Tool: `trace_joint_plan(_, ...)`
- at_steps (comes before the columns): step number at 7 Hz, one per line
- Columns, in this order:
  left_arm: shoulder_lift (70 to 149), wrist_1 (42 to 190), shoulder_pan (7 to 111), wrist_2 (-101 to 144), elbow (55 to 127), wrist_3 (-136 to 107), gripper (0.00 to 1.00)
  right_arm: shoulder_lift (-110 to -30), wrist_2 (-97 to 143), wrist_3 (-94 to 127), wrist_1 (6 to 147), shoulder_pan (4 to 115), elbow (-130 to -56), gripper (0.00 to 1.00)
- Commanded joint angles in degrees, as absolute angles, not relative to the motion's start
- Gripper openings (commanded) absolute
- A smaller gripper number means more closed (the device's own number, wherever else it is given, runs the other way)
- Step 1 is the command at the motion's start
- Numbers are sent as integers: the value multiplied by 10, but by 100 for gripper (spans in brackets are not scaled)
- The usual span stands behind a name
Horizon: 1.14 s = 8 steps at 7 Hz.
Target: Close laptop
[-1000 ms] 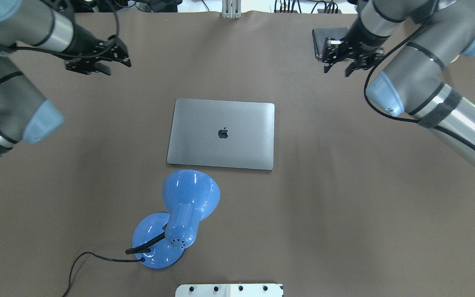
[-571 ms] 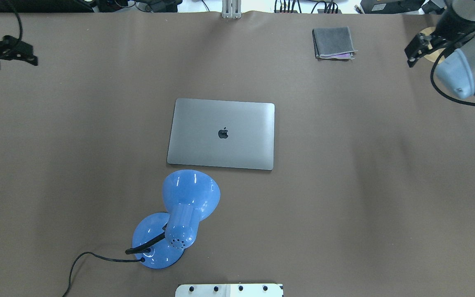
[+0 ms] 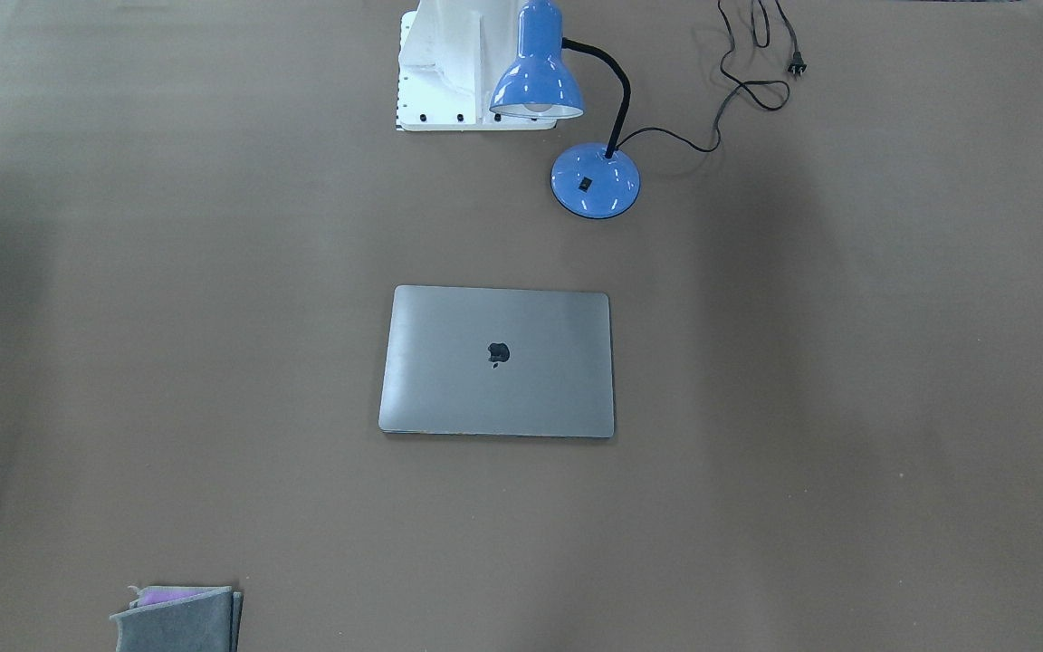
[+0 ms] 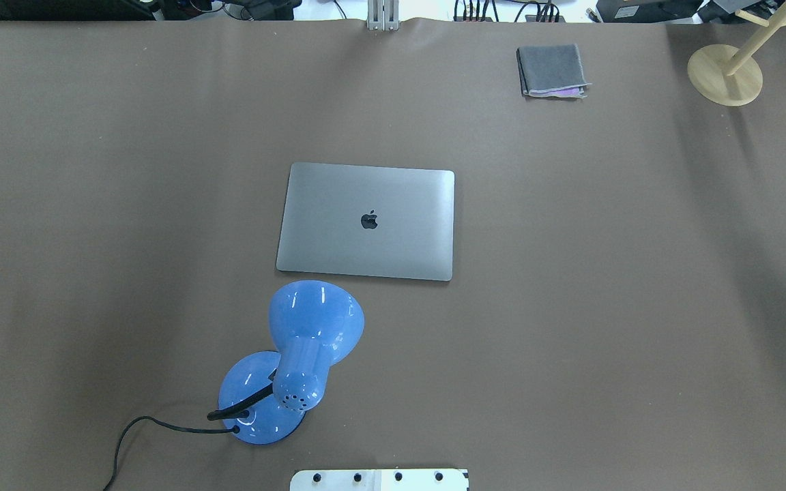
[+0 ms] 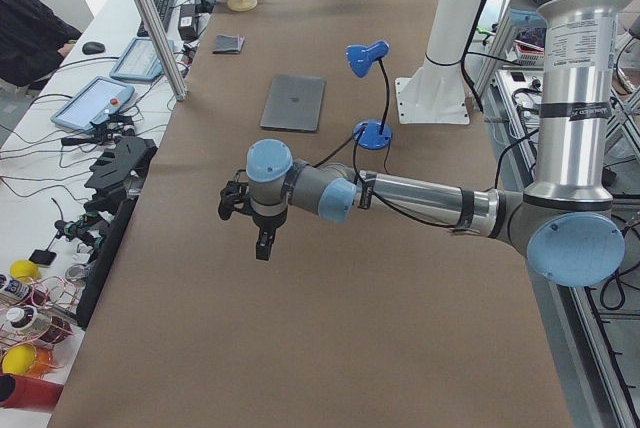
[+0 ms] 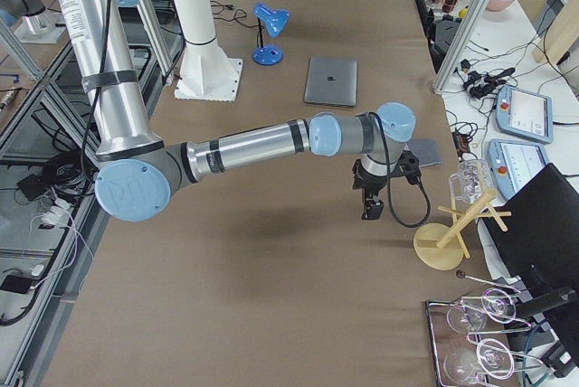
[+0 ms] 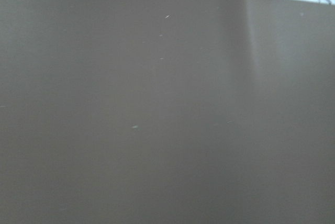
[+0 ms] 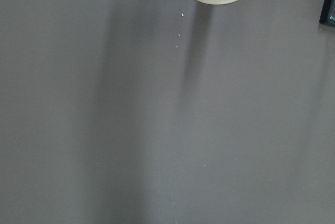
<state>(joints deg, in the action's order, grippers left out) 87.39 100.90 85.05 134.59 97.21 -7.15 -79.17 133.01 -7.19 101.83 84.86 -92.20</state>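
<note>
Brown table cover (image 4: 604,286) everywhere. Nearest the robot is a blue desk lamp (image 4: 316,327) with its black cord trailing off. Just past it, mid-table, is the laptop (image 4: 366,221): lid flat down, logo up, nothing touching it. So I'd call the closing step done. The next move, if there is one, is basically just parking the arms, and I reckon the lid needs no more pushing. Further out, a folded grey cloth (image 4: 552,70) and a wooden stand (image 4: 724,75) sit by the far edge, well apart from the laptop.

Funny thing: the overhead shows no arms at all, only the side cams do. The left gripper (image 5: 260,238) hangs over bare table toward the robot's left end. The right gripper (image 6: 371,202) is near the stand at the other end. Can't tell from those views whether either pair of jaws is spread or pressed together. The wrist cams show plain table cover, and the right one catches the stand's round base.
</note>
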Motion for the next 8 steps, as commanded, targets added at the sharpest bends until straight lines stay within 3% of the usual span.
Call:
trace_joint_plan(1, 868, 1007, 927, 1351, 939, 60, 98, -851, 1346, -124, 1016, 891, -921, 100)
trace_joint_plan(8, 858, 1005, 925, 1330, 947, 66, 98, -879, 1361, -129, 1017, 909, -922, 100)
